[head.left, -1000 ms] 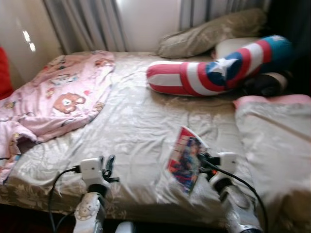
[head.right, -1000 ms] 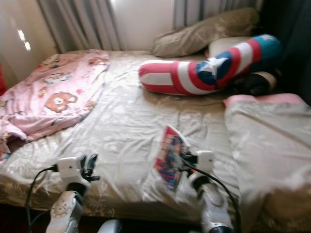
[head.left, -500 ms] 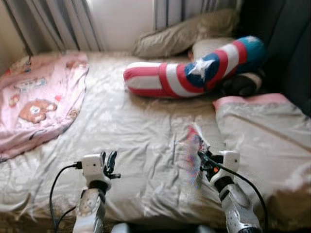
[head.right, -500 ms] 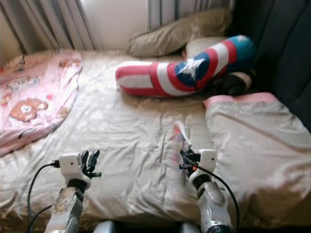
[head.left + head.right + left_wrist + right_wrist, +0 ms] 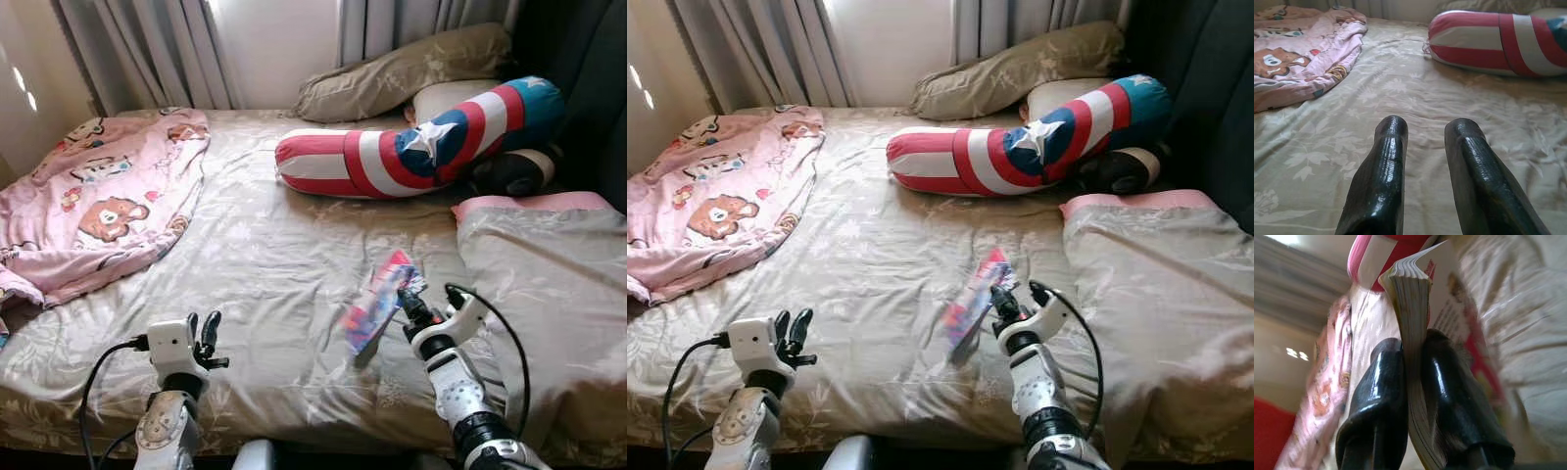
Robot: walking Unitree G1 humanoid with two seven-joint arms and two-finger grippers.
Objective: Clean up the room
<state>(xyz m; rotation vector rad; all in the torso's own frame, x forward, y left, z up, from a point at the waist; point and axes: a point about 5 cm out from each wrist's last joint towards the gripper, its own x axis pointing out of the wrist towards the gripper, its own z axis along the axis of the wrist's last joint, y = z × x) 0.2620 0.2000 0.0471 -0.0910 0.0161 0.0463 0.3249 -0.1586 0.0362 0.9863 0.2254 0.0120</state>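
Right gripper (image 5: 404, 302) is clamped on a thin colourful book (image 5: 377, 304), its 2 fingers (image 5: 1376, 396) pressing the pages from either side near one edge. The book hangs tilted above the beige bedsheet (image 5: 265, 255), near the pink-edged folded cover (image 5: 544, 255) on the robot's right. Left gripper (image 5: 203, 331) hovers low over the front of the bed, fingers slightly apart and holding nothing.

Also on the bed: a pink bear-print blanket (image 5: 98, 196), a red, white and blue star bolster (image 5: 421, 147) and 2 pillows behind it.

Risk assessment: the grip sits at the book's edge (most of it unsupported), so the pages could fan open or slide out during a swing or walk. A drop would probably land it on the bed.
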